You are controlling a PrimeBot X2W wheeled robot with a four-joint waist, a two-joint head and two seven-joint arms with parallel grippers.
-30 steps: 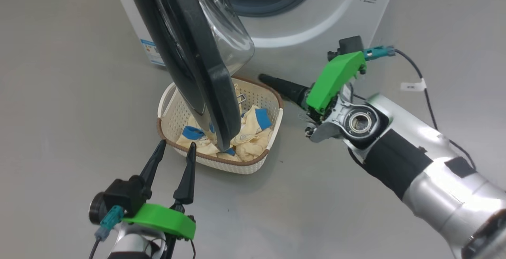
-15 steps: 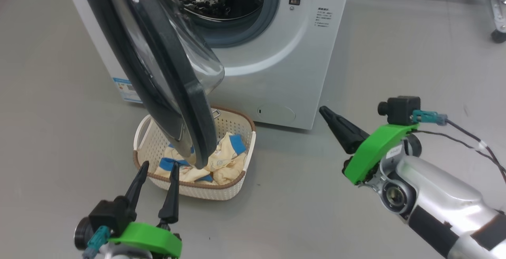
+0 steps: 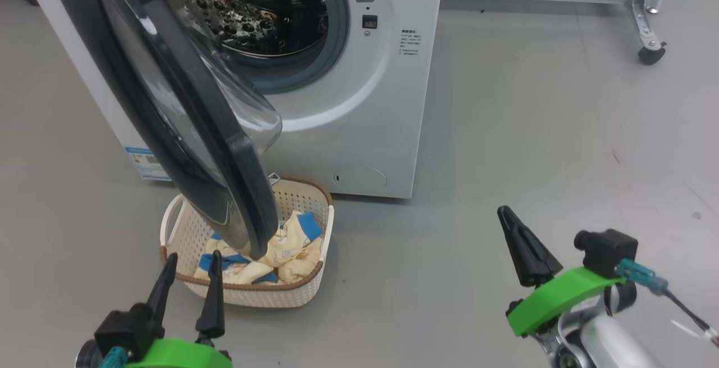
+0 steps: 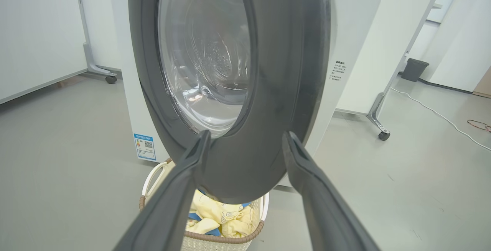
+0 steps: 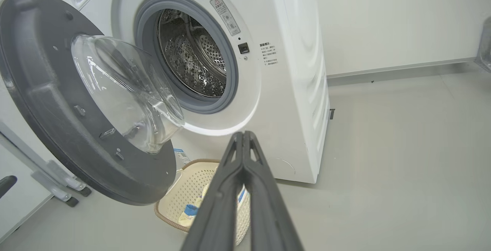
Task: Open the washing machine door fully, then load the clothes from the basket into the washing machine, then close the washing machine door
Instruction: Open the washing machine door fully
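**Asker:** How do your hands stand?

**Robot:** My left gripper (image 3: pixel 192 257) is spread wide and holds nothing. My right gripper (image 3: pixel 507 219) has its two fingers pressed flat together, also with nothing between them.

**Asker:** Where is the basket from there?

**Robot:** The basket (image 3: pixel 255 296) sits on the floor (image 3: pixel 505 132) just ahead of my left fingertips, which point at its near brown rim. From my right gripper it lies well off to the left, with bare floor between us.

**Asker:** And the clothes?

**Robot:** The clothes (image 3: pixel 289 244) lie bundled in the basket, cream-yellow with blue patches, just beyond my left fingertips and untouched.

**Asker:** The door?

**Robot:** The washing machine door (image 3: pixel 185 115) is swung out from the front of the washing machine (image 3: pixel 365 121). It stands ahead of my left gripper and above it, and its lower rim hangs over the basket, hiding part of the bundle. Along my left wrist, that dark rim shows between my two spread fingers, apart from both.

**Asker:** And the drum?

**Robot:** The steel drum (image 3: pixel 253 14) is uncovered, ahead of my right gripper and up to its left. A blue sticker (image 3: pixel 147 164) sits low on the machine, beyond my left gripper.
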